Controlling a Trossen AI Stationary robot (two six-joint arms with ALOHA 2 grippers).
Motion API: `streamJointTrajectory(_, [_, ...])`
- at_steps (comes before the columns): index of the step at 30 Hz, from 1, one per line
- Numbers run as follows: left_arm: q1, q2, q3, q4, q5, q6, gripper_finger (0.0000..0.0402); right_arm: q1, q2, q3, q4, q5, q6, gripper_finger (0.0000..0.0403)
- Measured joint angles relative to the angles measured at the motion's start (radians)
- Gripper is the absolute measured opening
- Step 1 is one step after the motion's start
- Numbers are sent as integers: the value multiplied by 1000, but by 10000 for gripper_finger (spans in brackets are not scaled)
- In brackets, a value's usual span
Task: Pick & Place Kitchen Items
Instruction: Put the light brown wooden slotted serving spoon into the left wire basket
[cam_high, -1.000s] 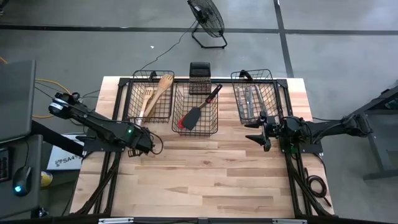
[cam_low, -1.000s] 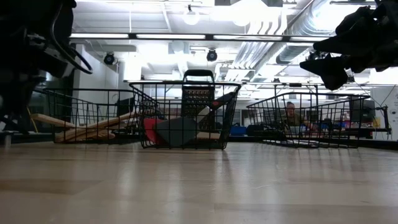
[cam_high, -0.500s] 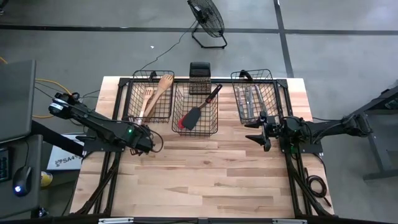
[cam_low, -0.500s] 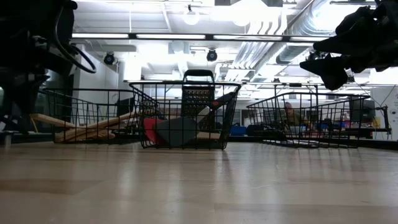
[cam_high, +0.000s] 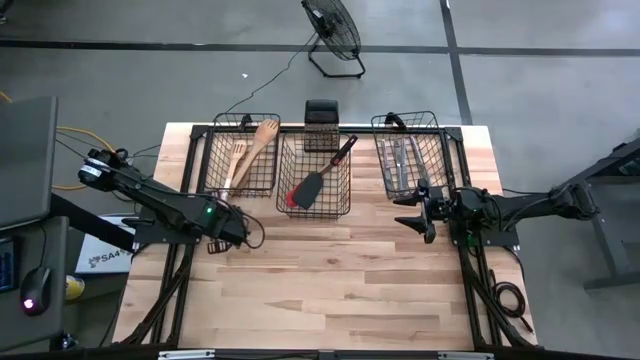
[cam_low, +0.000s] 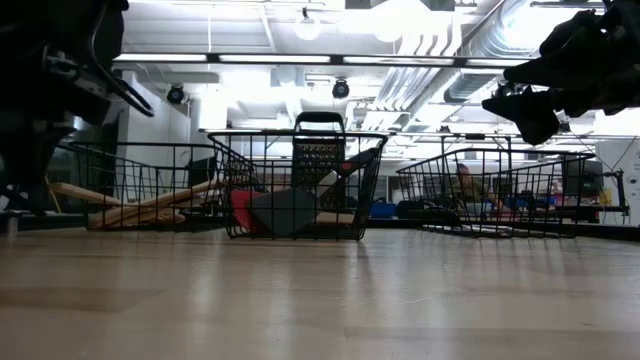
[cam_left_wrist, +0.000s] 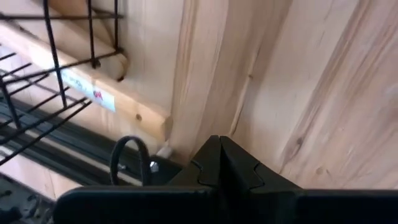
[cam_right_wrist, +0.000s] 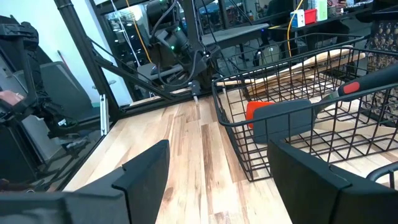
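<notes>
The left gripper (cam_high: 213, 243) hangs low over the counter (cam_high: 330, 290), fingers pressed together on nothing, wooden utensils (cam_high: 243, 155) basketed just beyond; dropping risks scraping wood. The right gripper (cam_high: 415, 216), fingers apart and empty, could snag the silver cutlery (cam_high: 398, 162) basket beside it.

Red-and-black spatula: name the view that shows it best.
High view: the red-and-black spatula lies whole, diagonal in the middle basket. Right wrist view shows blade and some handle through wire; low view, partly behind mesh; left wrist, nothing.

Bright even overhead light, glaring ceiling lamps (cam_low: 308, 28) (low view), arms backlit black
</notes>
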Motion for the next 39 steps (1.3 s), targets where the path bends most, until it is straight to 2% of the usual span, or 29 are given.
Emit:
streamJointTrajectory(4, [0, 0, 0, 66, -15, -27, 0, 0, 0, 0, 0, 0, 0, 263])
streamJointTrajectory(8, [1, 0, 0, 50, -53, -87, 0, 0, 0, 0, 0, 0, 0, 263])
streamJointTrajectory(12, [1, 0, -5, 26, -74, -198, 0, 0, 0, 0, 0, 0, 0, 263])
streamJointTrajectory(17, [1, -1, -68, 71, -84, -316, 0, 0, 0, 0, 0, 0, 0, 263])
streamJointTrajectory(22, [1, 0, -104, 88, -157, -461, 0, 0, 0, 0, 0, 0, 0, 263])
streamJointTrajectory(26, [2, 0, -104, 83, -183, -509, 0, 0, 0, 0, 0, 0, 0, 263])
streamJointTrajectory(32, [89, -1, -104, 85, -236, -577, 0, 0, 0, 0, 0, 0, 0, 263])
streamJointTrajectory(39, [162, -1, -103, 101, -233, -583, 0, 0, 0, 0, 0, 0, 0, 263])
